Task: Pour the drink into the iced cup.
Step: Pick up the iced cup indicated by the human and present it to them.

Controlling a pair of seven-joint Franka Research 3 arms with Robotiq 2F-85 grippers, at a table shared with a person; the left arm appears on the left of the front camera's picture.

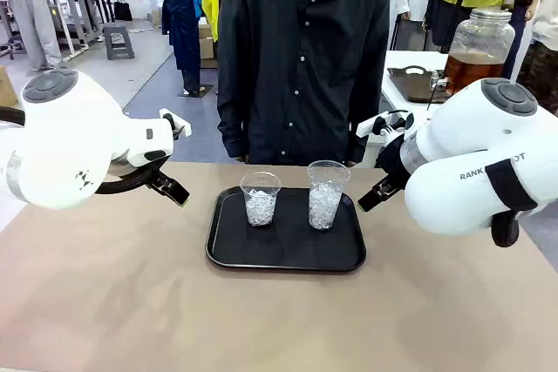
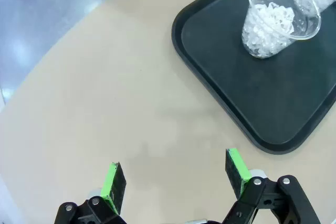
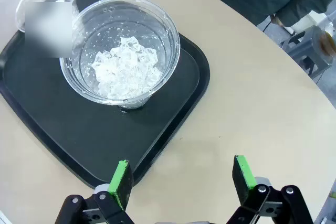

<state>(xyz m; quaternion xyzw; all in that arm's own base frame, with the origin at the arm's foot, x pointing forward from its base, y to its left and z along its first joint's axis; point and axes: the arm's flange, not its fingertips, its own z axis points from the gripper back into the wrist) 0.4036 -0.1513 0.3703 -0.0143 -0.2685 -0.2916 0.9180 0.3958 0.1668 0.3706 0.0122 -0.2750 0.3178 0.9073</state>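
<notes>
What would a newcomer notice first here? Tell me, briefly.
A black tray sits mid-table holding two clear cups of ice, a shorter cup at left and a taller cup at right. The left gripper and right gripper flank it, open and empty. A person in a dark shirt stands behind.

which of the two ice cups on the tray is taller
The right cup, nearer the right gripper on the black tray; its rim stands higher than the left cup.
</notes>
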